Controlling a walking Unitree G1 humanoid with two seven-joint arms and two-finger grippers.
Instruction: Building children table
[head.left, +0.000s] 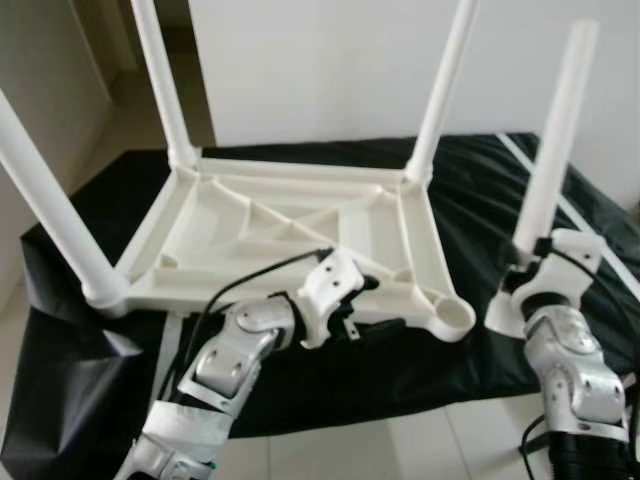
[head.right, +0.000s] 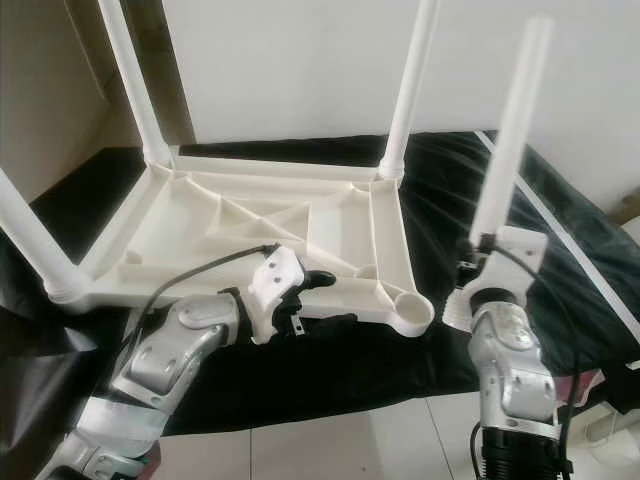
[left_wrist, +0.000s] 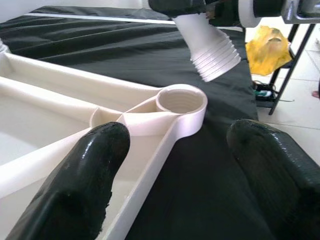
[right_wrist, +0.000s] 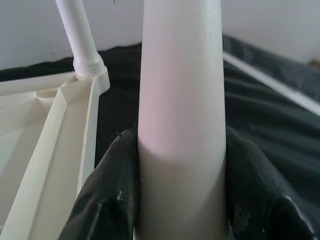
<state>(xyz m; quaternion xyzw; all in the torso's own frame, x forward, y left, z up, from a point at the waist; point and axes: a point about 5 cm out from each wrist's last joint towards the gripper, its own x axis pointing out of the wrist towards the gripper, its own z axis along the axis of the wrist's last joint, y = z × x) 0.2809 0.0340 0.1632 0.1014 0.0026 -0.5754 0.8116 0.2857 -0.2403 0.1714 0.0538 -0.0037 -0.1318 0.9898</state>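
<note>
A white plastic table (head.left: 290, 215) lies upside down on a black cloth. Three legs stand screwed into its corners: far left (head.left: 160, 80), far right (head.left: 445, 85) and near left (head.left: 50, 210). The near right corner socket (head.left: 455, 318) is empty. My left gripper (head.left: 375, 305) is open at the near rim beside that socket (left_wrist: 181, 100), one finger (left_wrist: 80, 180) over the frame and the other over the cloth. My right gripper (head.left: 530, 265) is shut on the fourth leg (head.left: 555, 140), held upright just right of the socket. The leg's threaded end (left_wrist: 215, 55) hangs a little above and beside the socket.
The black cloth (head.left: 480, 180) covers the low surface, with a white strip (head.left: 590, 220) along its right side. A white wall stands behind. Pale floor tiles (head.left: 400, 450) lie in front. A yellow bag (left_wrist: 270, 47) and a black stand sit past the right end.
</note>
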